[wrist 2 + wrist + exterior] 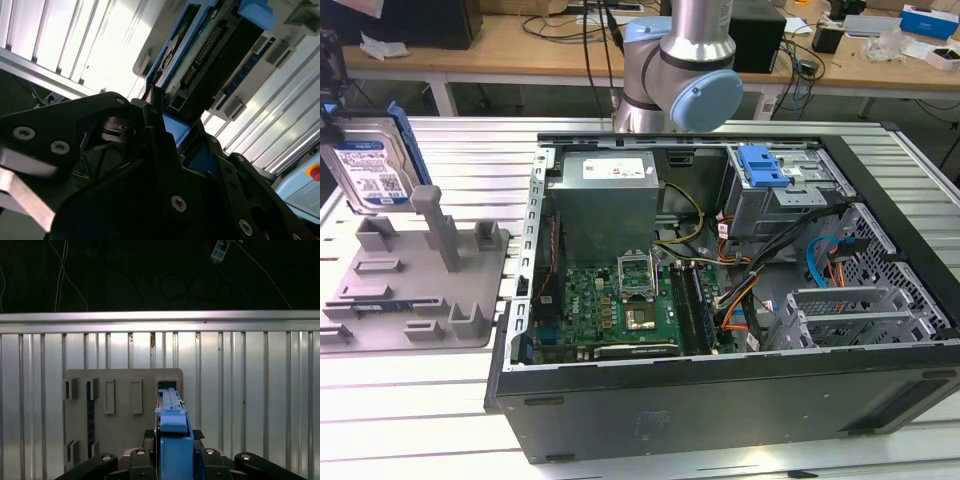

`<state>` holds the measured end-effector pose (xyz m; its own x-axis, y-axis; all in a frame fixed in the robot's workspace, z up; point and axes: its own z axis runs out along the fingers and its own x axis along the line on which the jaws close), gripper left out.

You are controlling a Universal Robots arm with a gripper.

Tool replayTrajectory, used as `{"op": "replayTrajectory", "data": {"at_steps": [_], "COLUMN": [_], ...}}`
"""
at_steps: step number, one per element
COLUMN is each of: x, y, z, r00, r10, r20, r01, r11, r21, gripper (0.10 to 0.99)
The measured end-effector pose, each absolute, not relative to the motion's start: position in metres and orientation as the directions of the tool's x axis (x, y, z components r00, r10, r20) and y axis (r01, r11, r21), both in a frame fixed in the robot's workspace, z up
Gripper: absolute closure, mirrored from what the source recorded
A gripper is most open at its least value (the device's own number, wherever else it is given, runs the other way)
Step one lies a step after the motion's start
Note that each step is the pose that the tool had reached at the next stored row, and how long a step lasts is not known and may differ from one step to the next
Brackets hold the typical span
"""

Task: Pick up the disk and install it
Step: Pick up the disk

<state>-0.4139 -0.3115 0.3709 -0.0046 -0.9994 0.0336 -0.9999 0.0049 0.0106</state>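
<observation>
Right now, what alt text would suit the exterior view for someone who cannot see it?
A disk with a blue frame is held upright above a grey tray at the exterior view's left. Beside it, an open computer case lies on a slatted metal table, with the arm behind.

an open computer case lies on a slatted metal table, its green circuit board showing (grey power box just beside it), near a grey tray with posts.
</observation>
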Motion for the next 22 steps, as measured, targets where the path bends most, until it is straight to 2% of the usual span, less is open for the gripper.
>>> {"op": "replayTrajectory", "data": {"at_steps": [22], "x": [-0.412], "y": [-0.311], "z": [0.436], "r00": [-0.004], "r10": [-0.999], "r20": [0.034], "r01": [-1.000], "r11": [0.005], "r21": [0.011], "gripper": [0.722]}}
